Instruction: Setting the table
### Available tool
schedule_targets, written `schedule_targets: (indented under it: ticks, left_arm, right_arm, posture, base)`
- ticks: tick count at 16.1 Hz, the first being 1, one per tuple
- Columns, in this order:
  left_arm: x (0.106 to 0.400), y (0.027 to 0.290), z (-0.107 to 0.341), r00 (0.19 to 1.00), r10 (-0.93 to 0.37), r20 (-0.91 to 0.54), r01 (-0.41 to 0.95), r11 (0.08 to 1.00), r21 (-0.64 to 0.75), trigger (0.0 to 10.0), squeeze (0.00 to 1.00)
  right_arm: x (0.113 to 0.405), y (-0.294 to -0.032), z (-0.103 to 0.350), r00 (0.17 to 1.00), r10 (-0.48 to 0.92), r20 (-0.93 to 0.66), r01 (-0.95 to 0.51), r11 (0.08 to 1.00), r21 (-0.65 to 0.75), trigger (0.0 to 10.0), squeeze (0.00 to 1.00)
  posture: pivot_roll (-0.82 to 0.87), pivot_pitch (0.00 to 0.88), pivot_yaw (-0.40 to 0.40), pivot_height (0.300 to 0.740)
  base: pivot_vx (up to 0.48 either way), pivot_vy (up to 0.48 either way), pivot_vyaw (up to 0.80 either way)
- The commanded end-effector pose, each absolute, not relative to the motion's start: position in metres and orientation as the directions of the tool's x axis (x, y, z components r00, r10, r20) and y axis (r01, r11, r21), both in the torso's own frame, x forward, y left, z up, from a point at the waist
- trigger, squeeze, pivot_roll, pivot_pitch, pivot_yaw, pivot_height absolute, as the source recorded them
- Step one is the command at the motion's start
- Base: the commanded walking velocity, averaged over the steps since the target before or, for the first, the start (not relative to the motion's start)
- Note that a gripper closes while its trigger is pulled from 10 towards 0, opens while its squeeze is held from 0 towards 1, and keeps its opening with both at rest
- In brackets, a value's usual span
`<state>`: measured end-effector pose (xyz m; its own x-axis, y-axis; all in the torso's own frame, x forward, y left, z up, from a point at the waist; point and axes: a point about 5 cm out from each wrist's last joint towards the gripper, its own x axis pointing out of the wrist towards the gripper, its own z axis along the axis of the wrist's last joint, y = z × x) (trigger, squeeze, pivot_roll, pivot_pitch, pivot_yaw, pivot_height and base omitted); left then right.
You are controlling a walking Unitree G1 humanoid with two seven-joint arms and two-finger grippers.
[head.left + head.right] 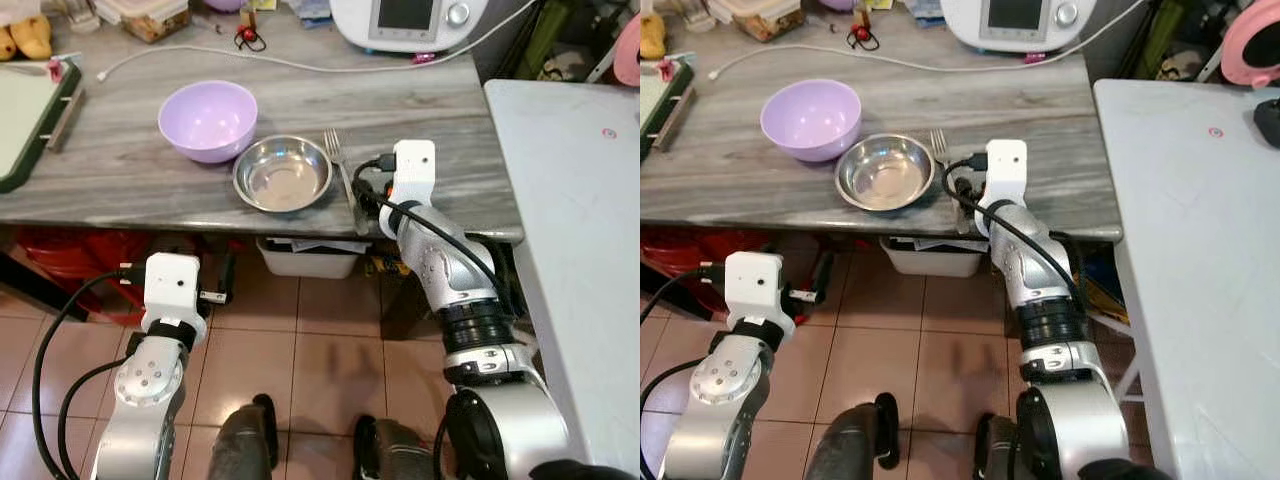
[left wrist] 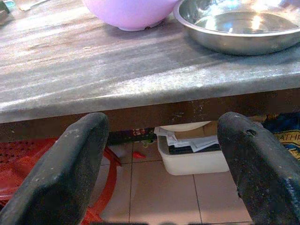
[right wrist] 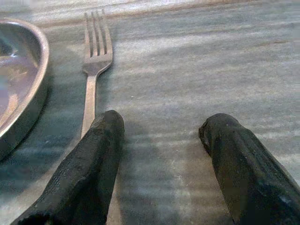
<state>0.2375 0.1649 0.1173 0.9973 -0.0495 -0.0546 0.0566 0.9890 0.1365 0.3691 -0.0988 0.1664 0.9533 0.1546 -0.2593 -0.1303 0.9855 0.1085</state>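
On the grey wooden table [image 1: 120, 180] a purple bowl [image 1: 208, 118] stands beside a shallow steel dish [image 1: 283, 173]. A metal fork [image 1: 338, 160] lies just right of the dish, tines pointing away from me. My right gripper [image 3: 161, 136] rests open on the tabletop at the near edge. One of its fingers [image 3: 89, 164] covers the fork's handle [image 3: 89, 101], and nothing sits between the two. My left gripper [image 2: 161, 136] is open and empty, held below the table's front edge [image 2: 140, 93], in front of the bowl [image 2: 129, 11] and dish [image 2: 243, 28].
A white appliance [image 1: 405, 22] and a white cable [image 1: 300, 62] are at the table's back, a green tray [image 1: 30, 110] at its left. A white table [image 1: 580, 250] stands close on my right. Under the table are a white bin [image 1: 310, 258] and red plastic furniture [image 1: 60, 260].
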Motion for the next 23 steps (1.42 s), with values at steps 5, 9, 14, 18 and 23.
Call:
schedule_targets:
  ticks: [5, 9, 14, 18, 23]
  left_arm:
    - [0.236, 0.169, 0.117, 0.998, -0.038, -0.055, 0.045, 0.989, 0.144, 10.0, 0.0]
    - [0.239, 0.171, 0.119, 0.999, -0.023, -0.041, 0.028, 0.991, 0.128, 10.0, 0.0]
    - [0.241, 0.172, 0.118, 1.0, 0.0, -0.03, 0.003, 0.994, 0.106, 10.0, 0.0]
    - [0.243, 0.172, 0.112, 0.999, -0.003, -0.044, 0.007, 0.996, 0.092, 10.0, 0.0]
    - [0.25, 0.166, 0.113, 1.0, -0.015, -0.027, 0.017, 0.997, 0.08, 10.0, 0.0]
  right_arm:
    - [0.374, -0.118, 0.169, 0.974, 0.022, -0.224, -0.008, 0.998, 0.064, 10.0, 0.0]
    - [0.357, -0.13, 0.173, 0.993, -0.045, -0.106, 0.04, 0.998, -0.054, 10.0, 0.0]
    - [0.315, -0.158, 0.17, 0.993, -0.109, 0.049, 0.116, 0.978, -0.176, 10.0, 0.0]
    - [0.282, -0.146, 0.144, 0.996, 0.092, -0.005, -0.091, 0.985, -0.147, 10.0, 0.0]
    - [0.27, -0.137, 0.116, 0.968, 0.195, -0.159, -0.214, 0.971, -0.11, 10.0, 0.0]
  posture:
    - [0.12, 0.191, 0.02, 0.74]
    - [0.11, 0.157, 0.017, 0.74]
    - [0.08, 0.113, 0.009, 0.74]
    - [0.05, 0.089, 0.017, 0.74]
    - [0.05, 0.083, 0.002, 0.74]
  base:
    - [0.0, 0.0, 0.0]
    - [0.0, 0.0, 0.0]
    - [0.0, 0.0, 0.0]
    - [0.0, 0.0, 0.0]
    - [0.0, 0.0, 0.0]
